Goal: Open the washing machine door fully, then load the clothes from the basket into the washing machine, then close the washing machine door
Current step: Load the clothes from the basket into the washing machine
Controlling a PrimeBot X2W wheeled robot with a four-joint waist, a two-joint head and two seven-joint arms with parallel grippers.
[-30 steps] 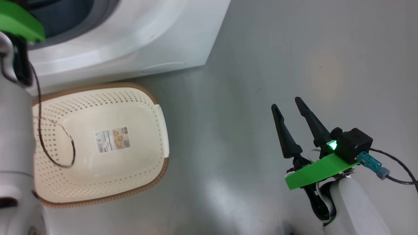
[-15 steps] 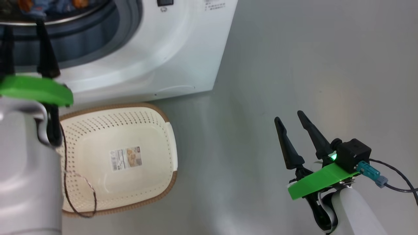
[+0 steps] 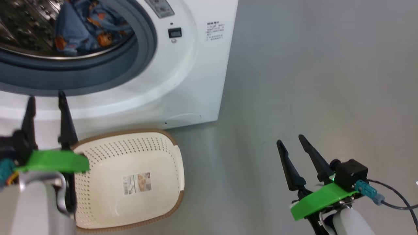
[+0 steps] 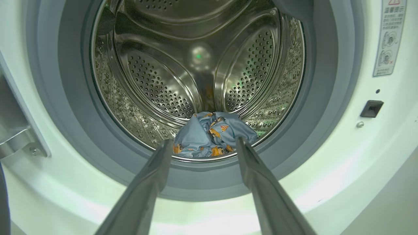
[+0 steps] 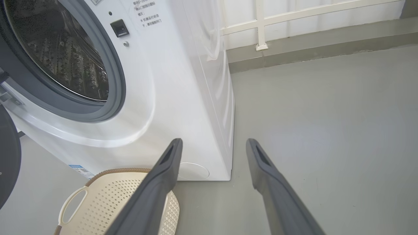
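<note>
The washing machine (image 3: 183, 81) stands with its mouth open. The clothes (image 3: 85, 29), light blue with orange figures, lie bunched at the front of the steel drum (image 4: 156, 71). In the left wrist view the clothes (image 4: 212, 133) sit just past the fingertips. My left gripper (image 3: 45, 97) is open and empty, in front of the machine below its grey gasket and above the basket's left rim. The cream basket (image 3: 98, 202) lies on the floor with just a sticker inside. My right gripper (image 3: 289, 139) hangs open over bare floor to the right. The washing machine door (image 5: 6, 163) shows as a black edge, swung open.
Grey floor (image 3: 310, 81) stretches to the right of the machine. A pale wall with a white rail (image 5: 310, 19) and a low kerb runs behind. The basket's handle (image 5: 73, 202) faces the right wrist camera. A thin black cable (image 3: 70, 199) trails from my right arm.
The head camera has tilted up, bringing the drum and clothes into view. My left gripper has drawn back from the machine's mouth toward me, still open. The right gripper has risen a little.
</note>
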